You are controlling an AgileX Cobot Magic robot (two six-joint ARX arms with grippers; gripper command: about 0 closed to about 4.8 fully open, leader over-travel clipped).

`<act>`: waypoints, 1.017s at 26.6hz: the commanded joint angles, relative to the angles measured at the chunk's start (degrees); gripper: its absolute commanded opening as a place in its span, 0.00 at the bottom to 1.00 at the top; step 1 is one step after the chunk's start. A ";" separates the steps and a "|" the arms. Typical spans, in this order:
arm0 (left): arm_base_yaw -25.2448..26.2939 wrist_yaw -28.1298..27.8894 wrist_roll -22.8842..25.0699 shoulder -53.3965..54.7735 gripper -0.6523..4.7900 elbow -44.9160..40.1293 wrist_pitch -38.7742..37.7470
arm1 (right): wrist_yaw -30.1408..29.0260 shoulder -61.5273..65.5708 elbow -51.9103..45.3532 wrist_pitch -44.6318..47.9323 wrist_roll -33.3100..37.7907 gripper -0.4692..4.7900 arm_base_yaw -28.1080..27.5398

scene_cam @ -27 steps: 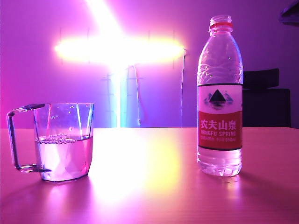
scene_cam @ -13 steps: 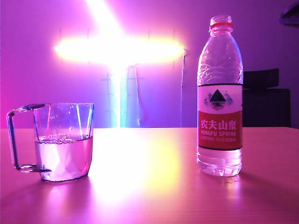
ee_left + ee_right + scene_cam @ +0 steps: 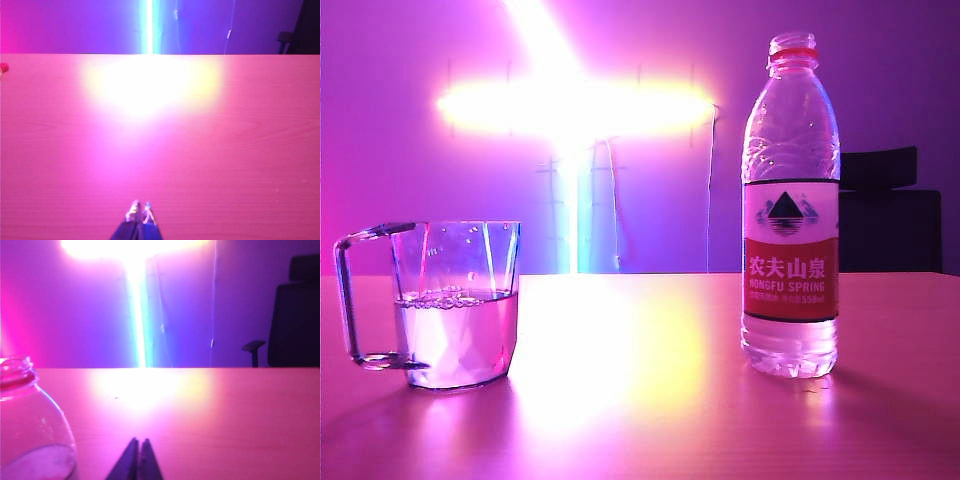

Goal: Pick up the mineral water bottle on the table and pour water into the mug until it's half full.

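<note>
Fingers of the left gripper are seen pressed together, nothing between them, low over the bare pinkish-orange wooden counter. Fingers of the right gripper are likewise closed tip to tip and empty, held low above the counter, with the shoulder and open neck of the tall clear plastic mineral water bottle close beside them but not touched.

In the exterior view neither gripper is visible. The bottle is found upright on the counter at the right, uncapped, red ring at the neck, red-and-white label with a black mountain logo; a little water is seen at its base. The clear faceted plastic mug with a thin squared handle stands upright at the left, well apart from the bottle. It is noted as roughly half filled with clear water, small bubbles along the surface line.

Behind the counter, a purple-lit wall is crossed by a glaring yellow-white light. A dark office chair is seen at the far right.
</note>
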 commanded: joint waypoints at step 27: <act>-0.02 0.17 -0.15 0.11 0.12 0.22 0.76 | -33.57 -1.77 -0.24 -10.27 0.63 0.08 -42.07</act>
